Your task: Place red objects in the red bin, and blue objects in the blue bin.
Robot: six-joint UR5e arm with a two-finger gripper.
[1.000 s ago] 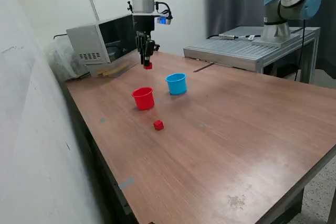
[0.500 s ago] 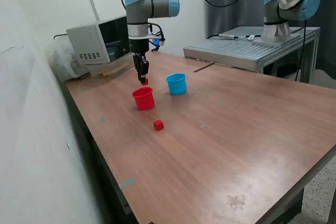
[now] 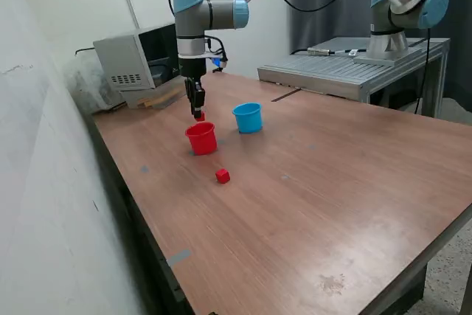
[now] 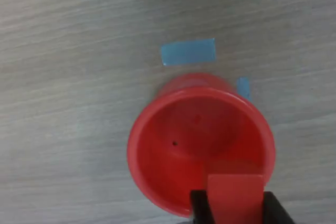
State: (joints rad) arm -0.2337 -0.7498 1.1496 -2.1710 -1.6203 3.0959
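Note:
My gripper (image 3: pixel 198 114) is shut on a small red cube (image 3: pixel 199 117) and holds it just above the rim of the red cup (image 3: pixel 201 139). In the wrist view the cube (image 4: pixel 235 196) sits between the two black fingers over the cup's open, empty inside (image 4: pixel 199 140). A second red cube (image 3: pixel 222 175) lies on the table in front of the red cup. The light blue cup (image 3: pixel 248 117) stands to the exterior view's right of the red cup. No dark blue cubes show in either view.
A grey box-like device (image 3: pixel 136 60) stands at the table's back, at the exterior view's left. A metal bench with a second arm's base (image 3: pixel 346 68) stands behind the table. Blue tape pieces (image 4: pixel 187 52) lie on the table by the red cup.
My gripper has moved down and toward the exterior camera with the red cube, from above and behind the cups to just over the red cup.

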